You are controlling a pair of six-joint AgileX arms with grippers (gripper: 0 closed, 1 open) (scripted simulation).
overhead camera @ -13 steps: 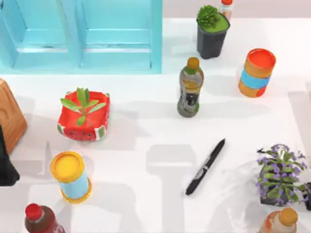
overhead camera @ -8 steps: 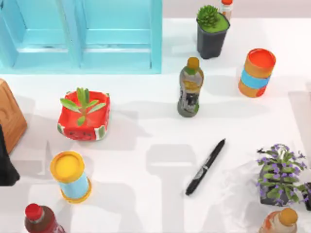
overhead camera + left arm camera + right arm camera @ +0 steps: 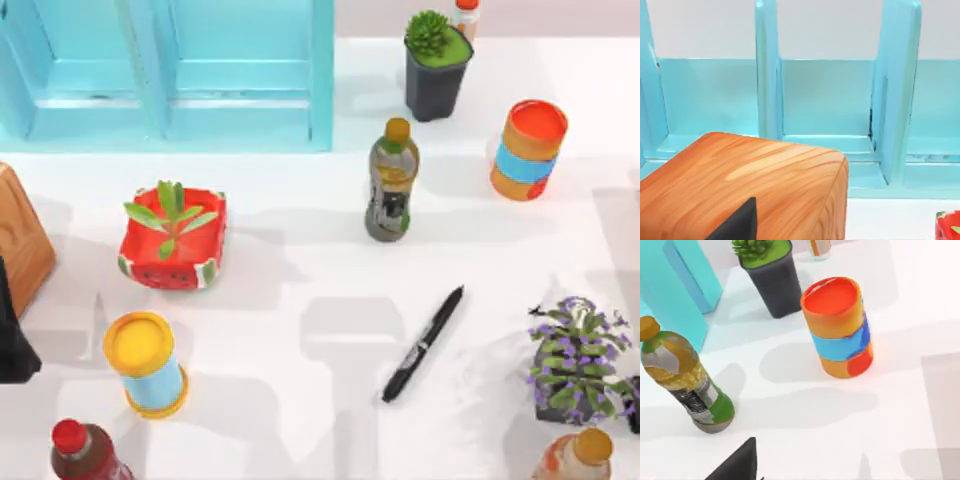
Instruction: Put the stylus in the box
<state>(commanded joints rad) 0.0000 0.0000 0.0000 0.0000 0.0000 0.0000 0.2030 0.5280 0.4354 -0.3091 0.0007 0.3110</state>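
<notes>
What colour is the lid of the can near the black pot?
Red lid, best seen in right wrist view.

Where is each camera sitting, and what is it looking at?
Top view: above the table, looking down on the stylus lying flat.
Left wrist view: on the left arm, facing the wooden block and blue box.
Right wrist view: on the right arm, facing the orange can.
Shared: the green-labelled bottle and orange can, in top and right wrist views.

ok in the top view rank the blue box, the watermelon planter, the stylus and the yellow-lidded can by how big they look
1. Blue box, by far the largest, cut off by the picture's edge.
2. Watermelon planter.
3. Yellow-lidded can, a little smaller than the planter.
4. Stylus: longest after the box, but so thin it covers the least area.
</notes>
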